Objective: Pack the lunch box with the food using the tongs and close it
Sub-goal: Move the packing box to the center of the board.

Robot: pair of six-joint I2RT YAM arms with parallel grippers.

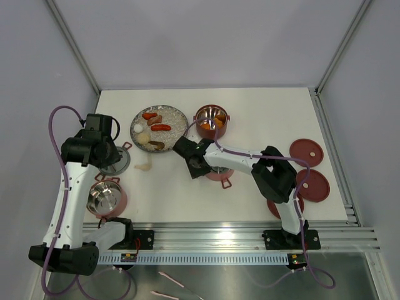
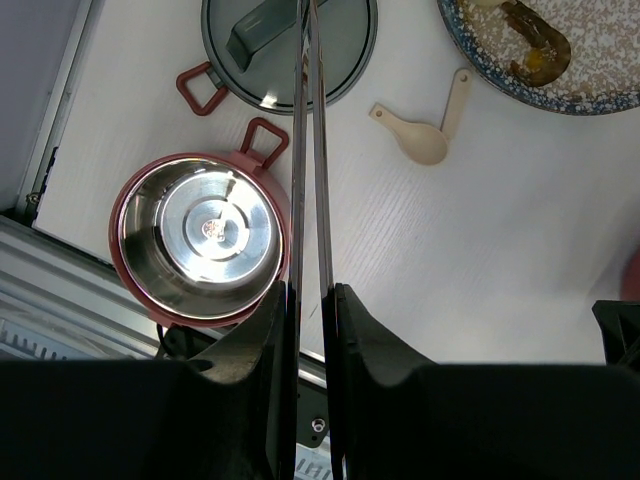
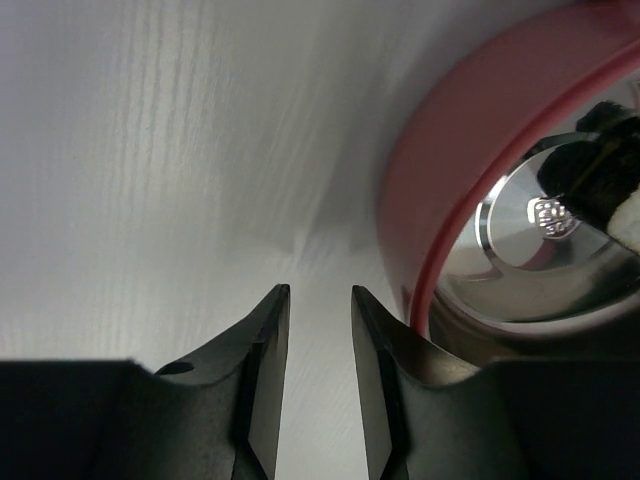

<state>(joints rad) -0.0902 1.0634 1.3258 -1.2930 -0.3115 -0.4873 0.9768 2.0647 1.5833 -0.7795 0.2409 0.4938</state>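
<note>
My left gripper (image 2: 311, 290) (image 1: 104, 152) is shut on the tongs (image 2: 309, 150), whose two thin silvery arms run nearly together up toward a grey lid (image 2: 290, 45). An empty lunch box tier (image 2: 200, 235) (image 1: 106, 197) sits to the left of them. Food (image 1: 160, 127) lies on the speckled plate (image 1: 178, 117); a brown shrimp (image 2: 537, 45) shows in the left wrist view. A far tier (image 1: 212, 120) holds orange pieces. My right gripper (image 3: 318, 292) (image 1: 194, 164) is open just above the table, with nothing between its fingers. It hangs beside another red tier (image 3: 440, 200) (image 1: 222, 175).
Three flat red lids (image 1: 306, 152) (image 1: 312, 185) (image 1: 284, 207) lie at the right. A small beige spoon (image 2: 425, 135) (image 1: 145, 165) rests between the plate and the grey lid (image 1: 117, 161). The metal rail (image 1: 237, 240) runs along the near edge.
</note>
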